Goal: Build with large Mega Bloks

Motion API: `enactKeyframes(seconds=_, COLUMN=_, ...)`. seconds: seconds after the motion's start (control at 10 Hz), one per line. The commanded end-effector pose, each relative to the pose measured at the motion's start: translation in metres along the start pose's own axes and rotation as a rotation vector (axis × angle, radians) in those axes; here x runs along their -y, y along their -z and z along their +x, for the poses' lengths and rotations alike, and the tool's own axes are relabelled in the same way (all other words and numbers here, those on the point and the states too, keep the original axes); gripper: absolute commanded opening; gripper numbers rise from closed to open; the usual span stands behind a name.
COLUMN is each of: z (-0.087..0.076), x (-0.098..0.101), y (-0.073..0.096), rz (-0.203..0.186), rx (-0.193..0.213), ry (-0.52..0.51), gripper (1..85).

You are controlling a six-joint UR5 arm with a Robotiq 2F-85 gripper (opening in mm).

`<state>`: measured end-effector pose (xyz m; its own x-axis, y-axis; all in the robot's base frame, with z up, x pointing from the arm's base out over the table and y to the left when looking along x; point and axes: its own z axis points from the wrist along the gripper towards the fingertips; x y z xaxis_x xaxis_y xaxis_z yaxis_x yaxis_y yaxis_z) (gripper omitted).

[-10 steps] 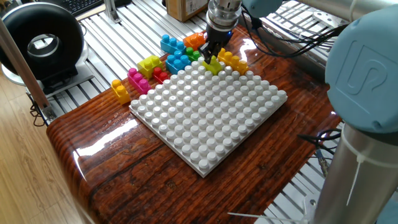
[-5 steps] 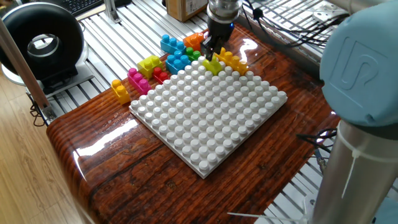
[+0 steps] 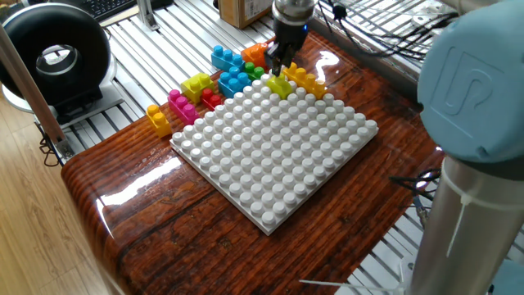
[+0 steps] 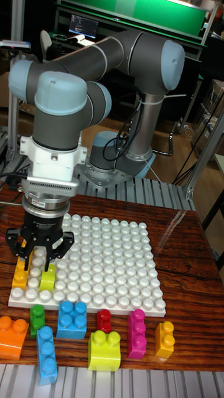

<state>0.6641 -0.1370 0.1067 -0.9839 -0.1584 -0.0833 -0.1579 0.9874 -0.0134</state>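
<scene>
Two bricks sit on the white baseplate (image 4: 112, 273) at its front-left corner in the tall fixed view: a yellow brick (image 4: 20, 277), then a lime brick (image 4: 48, 278) to its right, one stud row between them. The gripper (image 4: 38, 264) hangs right over this pair with its fingers open above the lime one.

Off the plate, loose bricks line the table's (image 4: 193, 280) front edge: orange brick (image 4: 14, 336), green brick (image 4: 37, 318), long blue brick (image 4: 46, 354), square blue brick (image 4: 72, 318), red brick (image 4: 104, 320), big lime-yellow brick (image 4: 104, 350), magenta brick (image 4: 136, 333), small yellow brick (image 4: 165, 339).

Likely light, hollow, rigid plastic with slick sides. Best pinched across two flat opposite walls below the studs, then pushed straight down to seat it.
</scene>
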Motion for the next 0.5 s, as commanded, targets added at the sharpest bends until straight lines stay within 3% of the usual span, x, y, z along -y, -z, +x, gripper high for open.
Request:
enactKeyframes(seconds=0.0, z=-0.026, x=0.015, y=0.006, rz=-0.009, rx=-0.013, ry=0.015, gripper=41.0)
enactKeyframes(seconds=0.4, z=-0.053, x=0.016, y=0.0, rz=-0.01, rx=-0.008, ry=0.006, gripper=41.3)
